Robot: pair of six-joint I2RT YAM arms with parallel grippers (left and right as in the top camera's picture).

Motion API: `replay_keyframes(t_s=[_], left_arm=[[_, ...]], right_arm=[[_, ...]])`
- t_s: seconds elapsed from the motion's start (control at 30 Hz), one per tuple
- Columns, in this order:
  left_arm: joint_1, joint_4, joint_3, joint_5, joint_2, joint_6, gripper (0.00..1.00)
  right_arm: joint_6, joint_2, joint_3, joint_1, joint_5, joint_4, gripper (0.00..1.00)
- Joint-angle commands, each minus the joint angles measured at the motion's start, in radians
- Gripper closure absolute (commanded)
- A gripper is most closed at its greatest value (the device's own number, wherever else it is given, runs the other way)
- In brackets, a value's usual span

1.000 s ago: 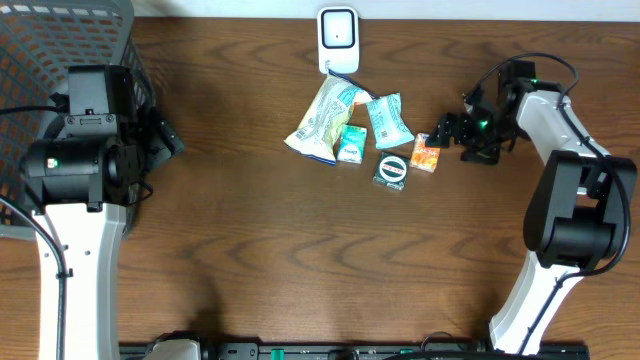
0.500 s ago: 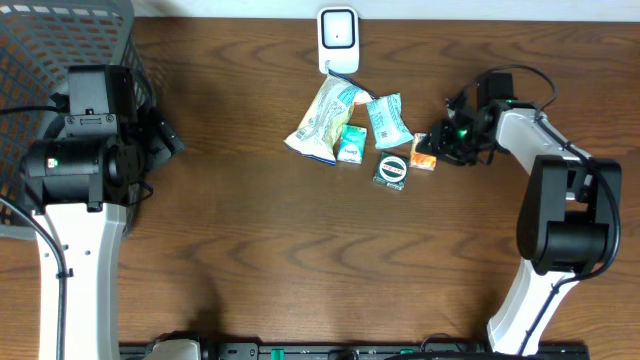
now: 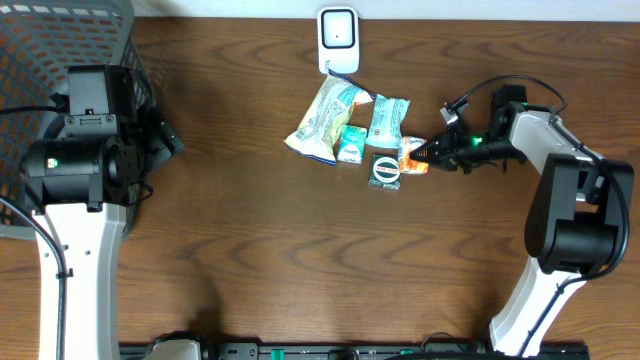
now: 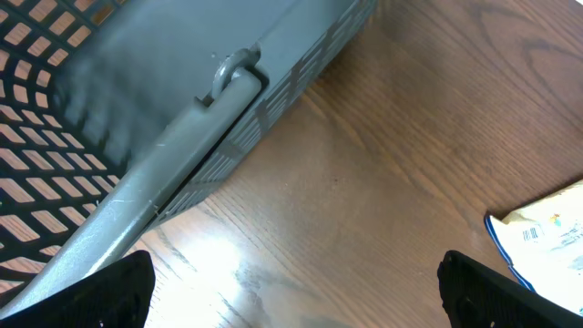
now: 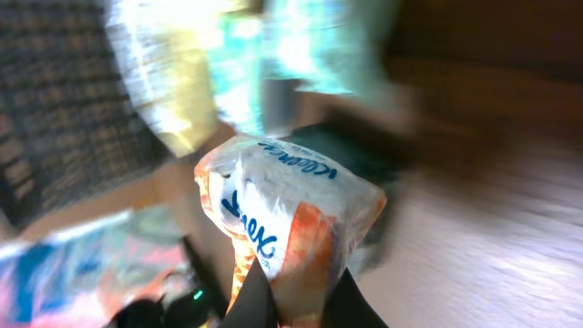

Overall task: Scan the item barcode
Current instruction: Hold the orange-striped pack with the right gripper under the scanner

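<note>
One orange-and-white tissue pack (image 5: 291, 219), blue Kleenex script on it, is pinched tight in the right gripper (image 5: 291, 305) at the pile's (image 3: 345, 125) right edge. Left gripper (image 4: 291, 292) gapes wide by the basket (image 4: 137, 137).

Orange-and-white tissue pack (image 3: 413, 155), seemingly crumpled, at the packet cluster's (image 3: 330, 120) edge

The crinkly plastic tissue packet (image 5: 291, 223) is orange and white, lettered blue. The wooden surface (image 3: 250, 240) shows dark brown grain.
</note>
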Motion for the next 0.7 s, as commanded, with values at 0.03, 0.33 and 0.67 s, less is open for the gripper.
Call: replay_keyframes(t_s=[0.03, 0.33, 0.67], left_arm=[[0.008, -0.003, -0.003, -0.013, 0.004, -0.016, 0.02], [0.008, -0.003, -0.003, -0.013, 0.004, -0.016, 0.02], [0.008, -0.003, -0.004, -0.013, 0.004, -0.016, 0.02]], right_arm=[[-0.262, -0.097, 0.010, 0.005, -0.371, -0.059, 0.99], [-0.365, -0.108, 0.010, 0.109, -0.547, -0.017, 0.99], [-0.226, -0.108, 0.010, 0.220, -0.547, 0.182, 0.99]])
